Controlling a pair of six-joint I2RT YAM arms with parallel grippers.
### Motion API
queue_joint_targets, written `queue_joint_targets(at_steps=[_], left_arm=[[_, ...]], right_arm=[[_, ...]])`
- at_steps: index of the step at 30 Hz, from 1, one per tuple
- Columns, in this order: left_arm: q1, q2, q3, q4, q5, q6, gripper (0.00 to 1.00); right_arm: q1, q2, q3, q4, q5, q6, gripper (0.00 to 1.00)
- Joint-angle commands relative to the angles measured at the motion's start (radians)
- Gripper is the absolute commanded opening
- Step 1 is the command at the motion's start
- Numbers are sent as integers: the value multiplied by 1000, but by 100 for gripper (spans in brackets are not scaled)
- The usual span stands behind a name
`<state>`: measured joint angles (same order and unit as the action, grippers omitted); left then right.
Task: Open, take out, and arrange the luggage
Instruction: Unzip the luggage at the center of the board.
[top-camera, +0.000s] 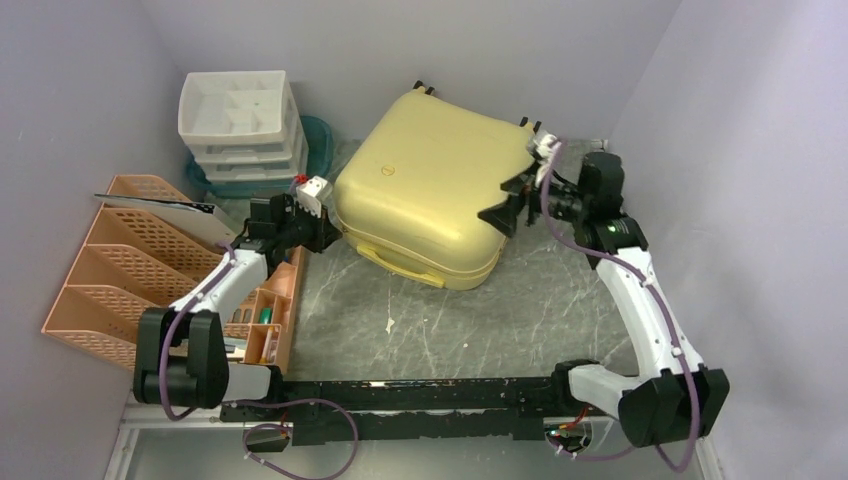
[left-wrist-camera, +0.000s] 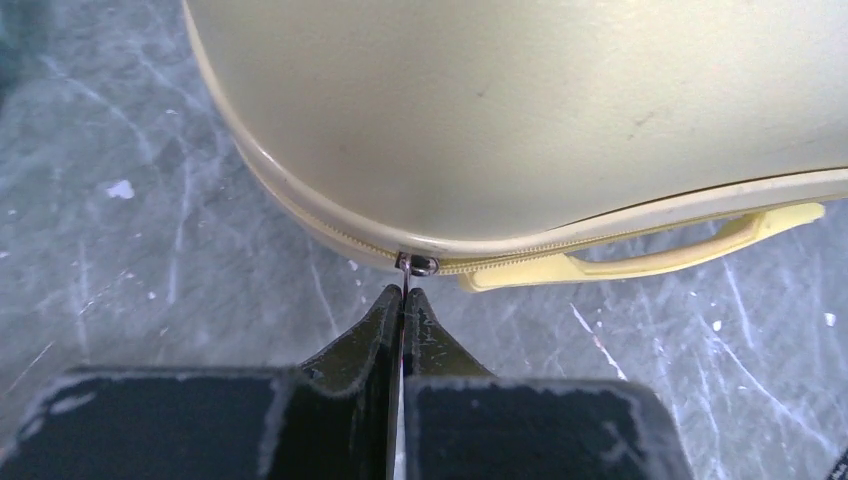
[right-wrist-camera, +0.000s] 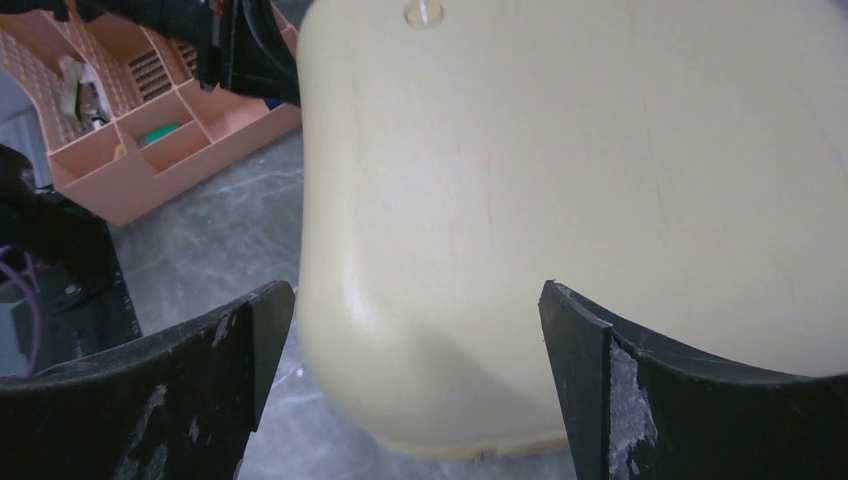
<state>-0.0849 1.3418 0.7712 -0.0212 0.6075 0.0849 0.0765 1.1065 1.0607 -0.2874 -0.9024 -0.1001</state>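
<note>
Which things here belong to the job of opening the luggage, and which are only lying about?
For the job:
pale yellow hard-shell suitcase
small metal zipper pull, pinched in the shut left pincer
open right pincer at the suitcase

Lying about:
white plastic drawer unit
teal plastic tray
peach plastic file rack
peach compartment organiser

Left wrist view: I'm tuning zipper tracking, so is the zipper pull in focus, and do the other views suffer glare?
Left wrist: zipper pull reasonably sharp, left end effector blurred up close. Right wrist: suitcase shell bright and washed out, right end effector soft. Top external: even light, no hard glare.
</note>
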Motion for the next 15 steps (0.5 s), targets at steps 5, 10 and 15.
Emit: queue_joint_targets(at_steps=[5,10,15], left_arm=[[-34,-90,-17,108,-339,108,5],[-50,-82,-40,153,-341,154,5],[-60,-86,-67,185,-248,210,5]], right_arm=[[391,226,313,-61,494,-211,100],[515,469,570,-67,634,-179,100],[551,687,778,-9,735,-46,100]])
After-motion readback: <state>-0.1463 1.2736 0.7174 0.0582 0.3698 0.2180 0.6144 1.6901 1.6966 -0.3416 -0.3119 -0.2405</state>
